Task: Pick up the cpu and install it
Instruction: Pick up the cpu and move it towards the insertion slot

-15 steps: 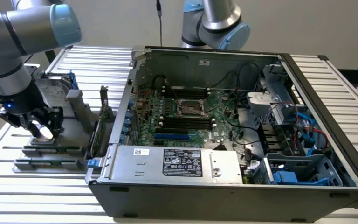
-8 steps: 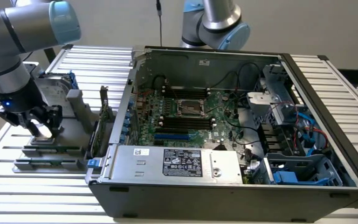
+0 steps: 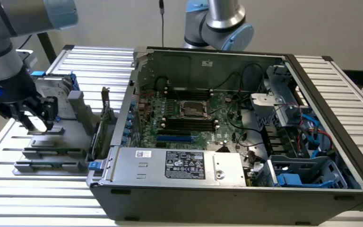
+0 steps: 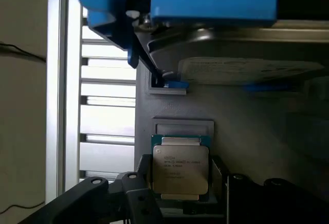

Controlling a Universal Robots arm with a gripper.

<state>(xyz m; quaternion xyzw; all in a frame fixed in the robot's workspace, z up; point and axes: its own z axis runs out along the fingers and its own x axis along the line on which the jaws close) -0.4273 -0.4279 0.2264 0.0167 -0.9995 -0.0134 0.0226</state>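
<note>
The cpu is a small square chip with a silvery top. It is held flat above the grey parts holder. My gripper holds it by its edges, with one dark finger against each side of the chip and no gap. In the exterior view my gripper hangs over the grey holder at the exterior view's left, beside the open computer case. The motherboard's empty cpu socket sits in the middle of the case.
A silver hard drive in a blue frame stands on the holder just behind my gripper. Memory sticks lie in slots toward the holder's front. An upright card stands between the holder and the case wall. A second robot arm rises behind the case.
</note>
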